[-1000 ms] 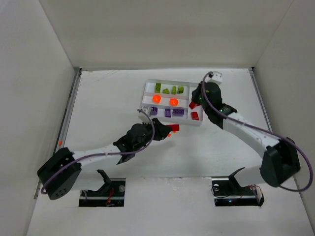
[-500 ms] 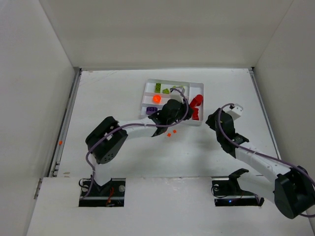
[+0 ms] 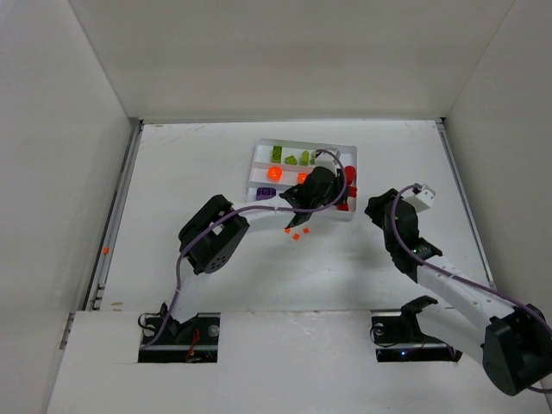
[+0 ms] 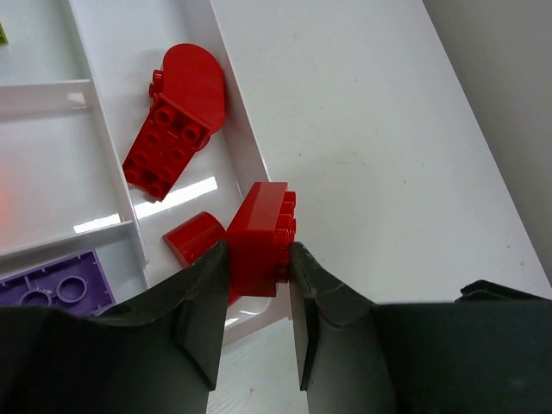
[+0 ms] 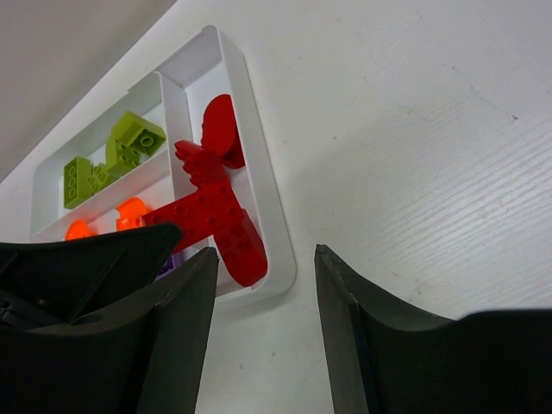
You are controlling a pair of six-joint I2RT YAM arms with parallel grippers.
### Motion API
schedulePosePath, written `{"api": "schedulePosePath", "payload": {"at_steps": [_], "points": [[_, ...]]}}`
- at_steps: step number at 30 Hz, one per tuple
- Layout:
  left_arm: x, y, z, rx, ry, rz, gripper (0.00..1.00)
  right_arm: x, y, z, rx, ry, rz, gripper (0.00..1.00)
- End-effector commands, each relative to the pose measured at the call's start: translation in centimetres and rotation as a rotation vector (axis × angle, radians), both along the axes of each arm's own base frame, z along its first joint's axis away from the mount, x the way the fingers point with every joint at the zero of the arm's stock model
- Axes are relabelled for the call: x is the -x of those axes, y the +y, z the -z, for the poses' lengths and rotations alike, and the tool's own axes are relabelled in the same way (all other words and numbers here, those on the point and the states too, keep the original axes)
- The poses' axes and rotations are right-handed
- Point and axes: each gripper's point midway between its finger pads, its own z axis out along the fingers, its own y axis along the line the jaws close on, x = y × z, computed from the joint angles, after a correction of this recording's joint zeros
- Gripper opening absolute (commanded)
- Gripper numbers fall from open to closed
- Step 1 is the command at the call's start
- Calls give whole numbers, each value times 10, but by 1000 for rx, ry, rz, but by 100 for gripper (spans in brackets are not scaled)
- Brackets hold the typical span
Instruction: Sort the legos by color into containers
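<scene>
While the left end effector [image 4: 259,263] grips a red brick [image 4: 263,233] above the tray's [image 4: 248,164] right end slot and the right end effector [image 5: 263,259] gapes empty, orange pieces [image 3: 299,233] lie unsorted on the surface [image 3: 198,172].

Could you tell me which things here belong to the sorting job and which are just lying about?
Job: white tray; red brick in left claw; green legos, orange legos, purple legos, red legos in slots; three orange bits on table.
Lying about: orange speck by left rail, too small to identify.
</scene>
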Motion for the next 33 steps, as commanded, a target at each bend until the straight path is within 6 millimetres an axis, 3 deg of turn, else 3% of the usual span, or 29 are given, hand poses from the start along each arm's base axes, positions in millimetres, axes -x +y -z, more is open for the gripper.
{"api": "schedulePosePath", "payload": {"at_steps": [1, 7, 11, 16, 18, 21, 24, 28, 30, 33], "points": [[-11, -9, -24, 33, -46, 5, 31, -7, 2, -12, -41, -58, 2, 55], [-13, 1, -31, 21, -57, -10, 45, -4, 2, -22, -43, -90, -7, 56], [-11, 16, -60, 33, -110, -17, 49, -9, 10, -18, -28, -76, -35, 49], [8, 67, -104, 42, -187, -63, 33, -11, 55, -28, 39, -90, -196, 31], [22, 88, -104, 31, -192, -72, 28, -7, 83, -27, 68, -76, -292, 27], [45, 132, -87, -2, -166, -109, 23, -4, 123, -20, 133, -43, -429, 25], [66, 168, -64, -31, -134, -152, 23, 3, 157, 0, 173, 41, -554, 26], [87, 219, -31, -63, -88, -236, 24, 28, 192, 43, 219, 188, -699, 41], [92, 232, -18, -78, -71, -255, 24, 40, 208, 55, 240, 222, -755, 50], [96, 247, 2, -93, -47, -284, 25, 41, 220, 65, 282, 248, -772, 57]]}}
